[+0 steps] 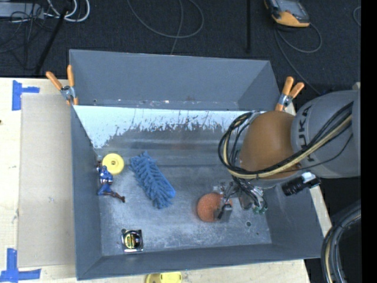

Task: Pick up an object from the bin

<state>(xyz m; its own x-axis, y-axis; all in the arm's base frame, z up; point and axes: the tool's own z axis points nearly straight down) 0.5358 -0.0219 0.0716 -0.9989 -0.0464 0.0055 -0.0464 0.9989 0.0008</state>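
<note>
Fingers (224,212) beside brown ball (207,208) in bin (177,242).

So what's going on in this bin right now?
A KUKA arm reaches into the grey metal bin from the right. Its gripper is low in the bin's right part, right beside a brownish-orange ball that appears to rest on the floor. Away to the left lie a blue bristly brush, a yellow disc, a small blue figure and a tape measure.
</note>
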